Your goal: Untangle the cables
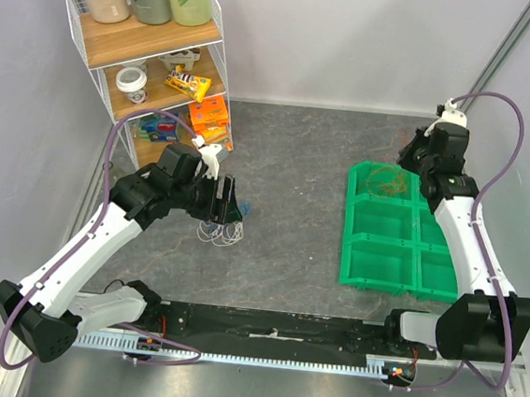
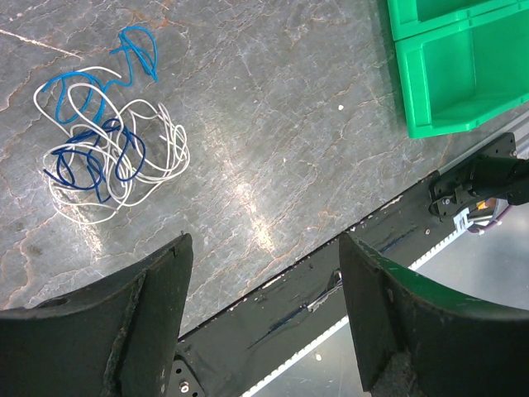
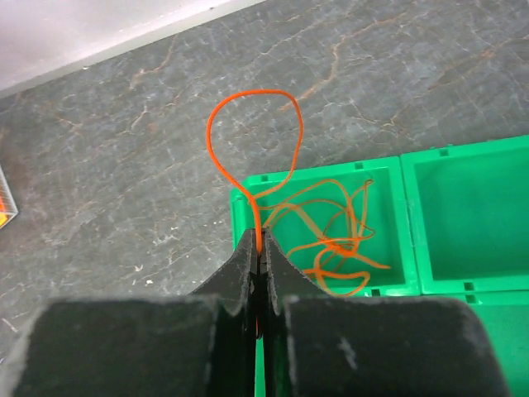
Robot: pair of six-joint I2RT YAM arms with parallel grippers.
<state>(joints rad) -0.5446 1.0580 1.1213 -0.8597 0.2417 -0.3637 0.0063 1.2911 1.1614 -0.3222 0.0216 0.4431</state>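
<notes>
A loose tangle of white and blue cables (image 2: pixel 103 153) lies on the grey table; in the top view it lies (image 1: pixel 224 235) just below my left gripper (image 1: pixel 225 201). My left gripper (image 2: pixel 264 248) is open and empty, hovering above the table beside the tangle. My right gripper (image 3: pixel 261 240) is shut on an orange cable (image 3: pixel 252 141), which loops up over the table. Other orange cables lie coiled in the far left compartment of the green bin (image 3: pixel 388 169). In the top view the right gripper (image 1: pixel 417 155) is at the bin's far end (image 1: pixel 384 180).
The green bin (image 1: pixel 384 252) has several compartments and sits on the right. A wire shelf (image 1: pixel 157 52) with bottles, a cup and snack packs stands at the back left. A black rail (image 1: pixel 271 335) runs along the near edge.
</notes>
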